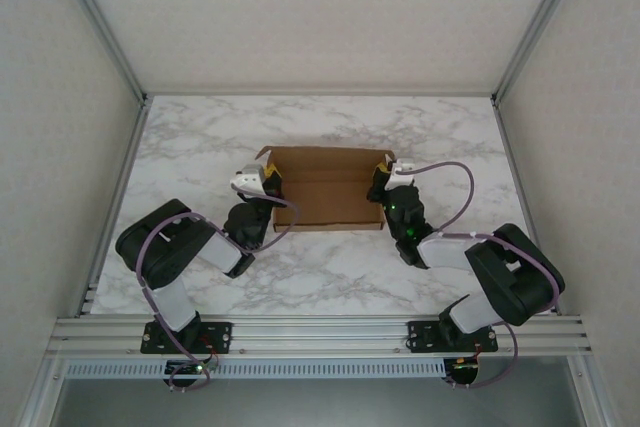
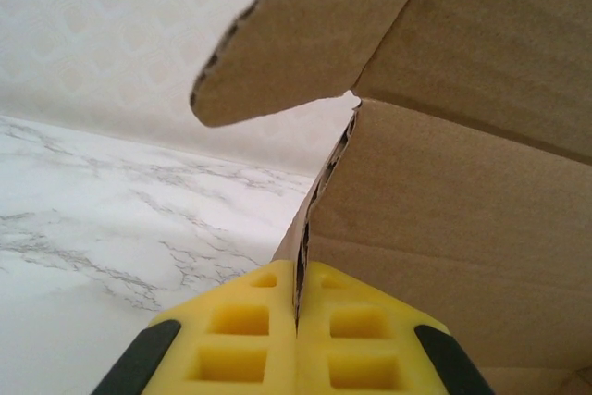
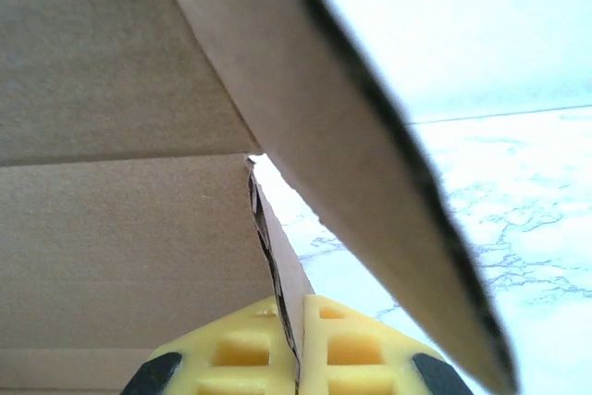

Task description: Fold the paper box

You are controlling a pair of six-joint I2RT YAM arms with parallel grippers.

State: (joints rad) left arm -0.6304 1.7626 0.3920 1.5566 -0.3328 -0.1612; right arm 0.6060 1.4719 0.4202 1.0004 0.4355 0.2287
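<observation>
Yellow pads (image 2: 240, 330), two of them, sit lowest in the left wrist view. The left hand (image 2: 298, 321) is fully closed, pinching a thin upright wall of the paper box (image 2: 462, 228) in the seam between the pads.

The right hand (image 3: 298, 344) is in the same condition: two yellow pads, fully closed on the wall at the box's right end.

Count: one box, two arms (image 1: 180, 247), two hands.

The box lies mid-tabletop (image 1: 200, 137) on the marble surface, long side running left to right, with one hand at each end.

Left flap (image 2: 305, 34): rounded corner, raised above the grip and tilted.

Right flap (image 3: 370, 136): crosses the right wrist view diagonally, its edge blurred.

From above, the wrists cover both ends of the box. Cannot tell whether the box base lies flat on the tabletop.
</observation>
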